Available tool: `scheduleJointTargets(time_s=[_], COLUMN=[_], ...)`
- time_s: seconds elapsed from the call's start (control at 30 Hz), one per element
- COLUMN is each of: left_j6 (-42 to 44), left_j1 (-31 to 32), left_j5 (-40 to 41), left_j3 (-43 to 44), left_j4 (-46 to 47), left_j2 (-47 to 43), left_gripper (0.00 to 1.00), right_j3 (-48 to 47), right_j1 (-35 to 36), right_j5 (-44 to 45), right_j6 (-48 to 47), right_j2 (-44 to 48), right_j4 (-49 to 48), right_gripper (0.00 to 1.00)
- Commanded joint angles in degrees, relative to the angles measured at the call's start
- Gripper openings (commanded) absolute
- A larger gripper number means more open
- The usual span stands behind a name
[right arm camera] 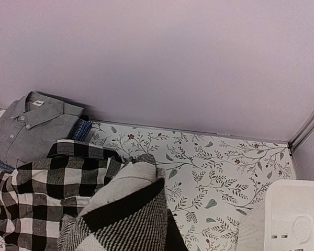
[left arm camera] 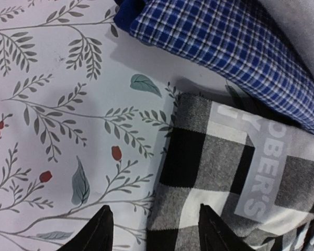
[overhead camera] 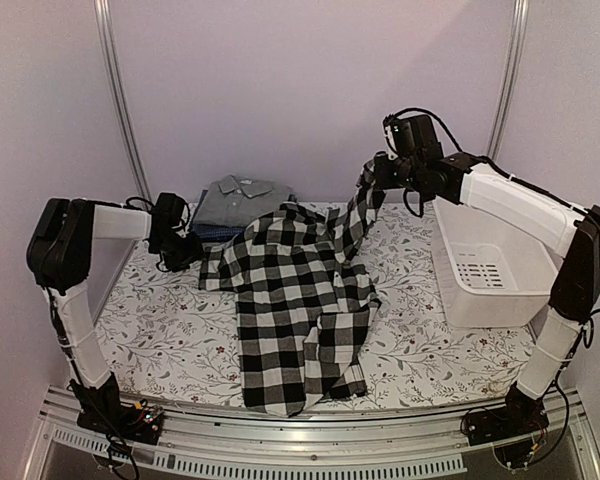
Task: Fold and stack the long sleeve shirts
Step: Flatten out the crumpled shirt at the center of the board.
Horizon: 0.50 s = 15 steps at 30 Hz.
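While the right pincer (overhead camera: 372, 178) is clamped shut on 1 sleeve of the black-and-white checked shirt (overhead camera: 295, 300) and holds that sleeve up off the table (overhead camera: 160, 320) at the back right, the rest of the shirt lies spread & rumpled across the middle of the floral-printed top, hem toward the near edge. In the right wrist view the gripped cloth bunches up in the foreground, and the fingers themselves are hidden. The left pincer (left arm camera: 157, 230) is low at the shirt's far-left corner, jaws apart, holding nothing. 1 fingertip is over bare table, the other over the checked fabric's edge, near a grey label (left arm camera: 259, 178) w/ pale lettering. Just behind it, at the back left, the grey shirt (overhead camera: 238, 197) sits folded, collar up, on top of the folded blue shirt (overhead camera: 212, 231). A white plastic basket (overhead camera: 490, 270) stands on the table's right side, apart from the shirts.
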State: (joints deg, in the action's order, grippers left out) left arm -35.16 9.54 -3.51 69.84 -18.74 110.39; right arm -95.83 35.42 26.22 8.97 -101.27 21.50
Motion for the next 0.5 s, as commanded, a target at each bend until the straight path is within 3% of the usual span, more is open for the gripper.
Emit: scheduleJointTargets(time_s=[0.0,0.2,0.33,0.47], left_j6=[2.0,2.2,1.6,2.0], left_j1=[0.3,2.4,3.6,4.4], left_j5=[1.2,1.3,1.9,4.8], left_j3=[6.1,9.4,9.3,7.8], left_j4=[-0.9,-1.1,-0.7,-1.1], left_j2=[5.1,9.8,10.1,4.2], left_gripper=[0.55,0.47,0.24,0.00], right_j3=[0.2,0.0,-0.6,-1.9], right_j1=[-0.5,-0.6,-0.6,-0.7], right_j5=[-0.7,-0.8,-0.2,1.3], right_j6=[-1.3,-2.0,-2.9,-4.2], right_j2=[3.3,4.7,5.4,6.1], right_j4=[-0.1,0.0,0.2,1.2], right_gripper=[0.00,0.00,0.00,0.00])
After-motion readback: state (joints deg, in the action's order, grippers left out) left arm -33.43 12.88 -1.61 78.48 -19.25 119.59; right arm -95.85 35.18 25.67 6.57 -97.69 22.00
